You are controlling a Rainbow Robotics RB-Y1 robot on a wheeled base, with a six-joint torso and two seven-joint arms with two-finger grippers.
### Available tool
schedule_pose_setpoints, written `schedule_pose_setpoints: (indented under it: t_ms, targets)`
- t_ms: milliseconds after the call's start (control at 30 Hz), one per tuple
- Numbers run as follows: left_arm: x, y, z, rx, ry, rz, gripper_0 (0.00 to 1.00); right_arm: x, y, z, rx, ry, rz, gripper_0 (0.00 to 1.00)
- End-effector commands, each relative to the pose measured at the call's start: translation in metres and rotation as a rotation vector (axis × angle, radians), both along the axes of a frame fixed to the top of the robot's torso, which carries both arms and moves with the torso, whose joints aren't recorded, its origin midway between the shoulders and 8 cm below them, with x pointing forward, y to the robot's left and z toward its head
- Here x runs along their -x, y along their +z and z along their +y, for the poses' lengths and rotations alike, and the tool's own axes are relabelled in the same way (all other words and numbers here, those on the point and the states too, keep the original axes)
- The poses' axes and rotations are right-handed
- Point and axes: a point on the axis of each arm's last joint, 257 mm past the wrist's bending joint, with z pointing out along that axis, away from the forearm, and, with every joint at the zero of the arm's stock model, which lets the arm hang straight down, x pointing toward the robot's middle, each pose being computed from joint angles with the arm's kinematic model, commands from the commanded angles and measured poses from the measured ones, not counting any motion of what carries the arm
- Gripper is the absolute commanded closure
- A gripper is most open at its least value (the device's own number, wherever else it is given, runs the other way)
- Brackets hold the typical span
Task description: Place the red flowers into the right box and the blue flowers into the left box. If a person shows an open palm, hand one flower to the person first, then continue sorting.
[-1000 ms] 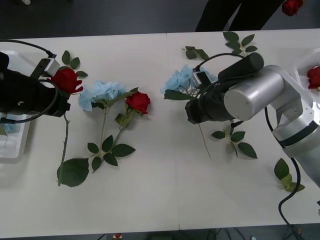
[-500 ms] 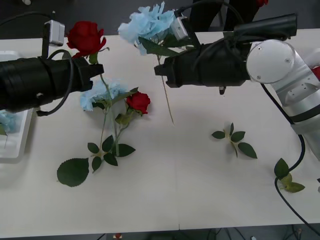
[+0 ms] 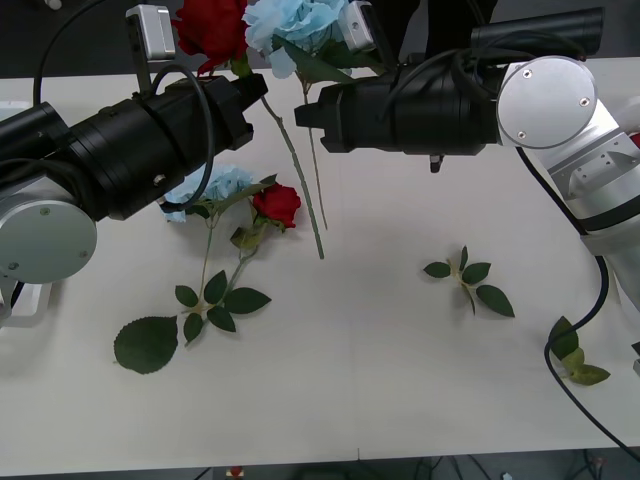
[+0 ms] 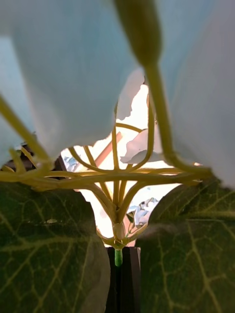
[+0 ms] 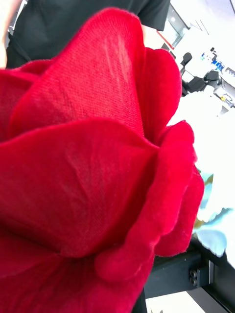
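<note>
Both arms have lifted higher and drawn together. The left gripper (image 3: 250, 88) clamps a red rose (image 3: 212, 25); the right gripper (image 3: 305, 112) clamps a blue flower (image 3: 300, 22) beside it, stems dangling above the table (image 3: 380, 370).

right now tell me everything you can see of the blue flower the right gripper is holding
The blue flower is a pale-blue fabric cluster of small petals, held high over the table's far side. The right gripper is shut on its stem just under the head, beside a large green leaf. Its thin stem hangs down free. The wrist view shows yellow-green stalks branching to the petals.
</note>
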Motion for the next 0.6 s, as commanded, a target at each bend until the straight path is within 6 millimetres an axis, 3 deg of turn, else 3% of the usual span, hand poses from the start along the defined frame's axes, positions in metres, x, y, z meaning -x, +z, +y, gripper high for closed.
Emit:
schedule_pose_setpoints:
  t_ms: [33, 167, 300, 433, 600]
  targets:
    - [0.007, 0.023, -0.018, 0.010, -0.031, -0.058, 1.00, 0.002, 0.020, 0.006, 0.025, 0.034, -0.079, 1.00]
    - [0.007, 0.021, -0.019, 0.007, -0.029, -0.058, 1.00, 0.000, 0.019, 0.004, 0.028, 0.027, -0.074, 1.00]
    - [0.006, 0.020, -0.018, 0.003, -0.025, -0.058, 1.00, -0.005, 0.002, -0.008, 0.070, 0.016, -0.034, 1.00]
    - [0.004, 0.019, -0.017, 0.000, -0.021, -0.058, 1.00, -0.020, -0.042, -0.048, 0.171, -0.039, 0.078, 1.00]
    - [0.003, 0.017, -0.016, -0.006, -0.017, -0.058, 1.00, -0.041, -0.103, -0.120, 0.290, -0.152, 0.252, 1.00]
